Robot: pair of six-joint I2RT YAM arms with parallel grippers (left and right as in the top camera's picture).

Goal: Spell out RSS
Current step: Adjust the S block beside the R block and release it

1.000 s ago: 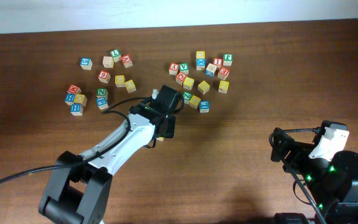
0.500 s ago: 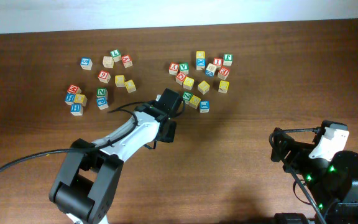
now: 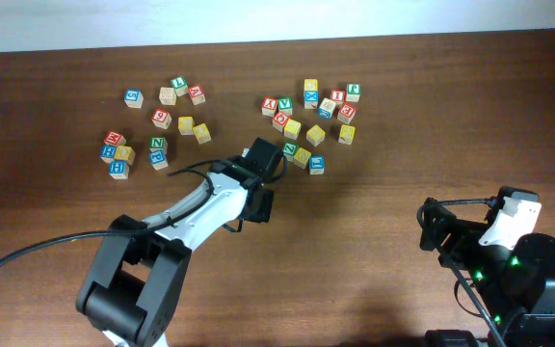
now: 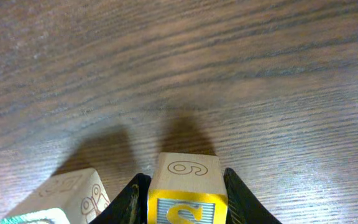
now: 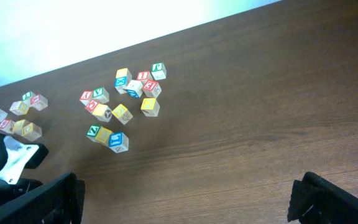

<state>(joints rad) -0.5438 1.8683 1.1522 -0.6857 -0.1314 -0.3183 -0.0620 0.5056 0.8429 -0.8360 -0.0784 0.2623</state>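
Observation:
In the left wrist view a wooden cube with a yellow S (image 4: 187,210) on a yellow-bordered face sits between the black jaws of my left gripper (image 4: 184,182), which press on both its sides. Just to its left stands a second wooden cube (image 4: 64,198) with a green-edged face; its letter is cut off. Seen from overhead, the left gripper (image 3: 258,198) is over the table's middle and hides both cubes. My right gripper (image 5: 188,205) stands wide open above bare wood at the front right (image 3: 438,234), with nothing between its fingers.
Two loose groups of lettered cubes lie at the back: one at the left (image 3: 158,145) and one right of centre (image 3: 311,120), several of them yellow. The nearest of these cubes (image 3: 302,157) lie just beyond the left gripper. The right arm's base (image 3: 523,270) fills the front right corner.
The left arm has lowered its gripper a little, and its wrist now covers the cube that showed at its near side. The right arm has not moved.

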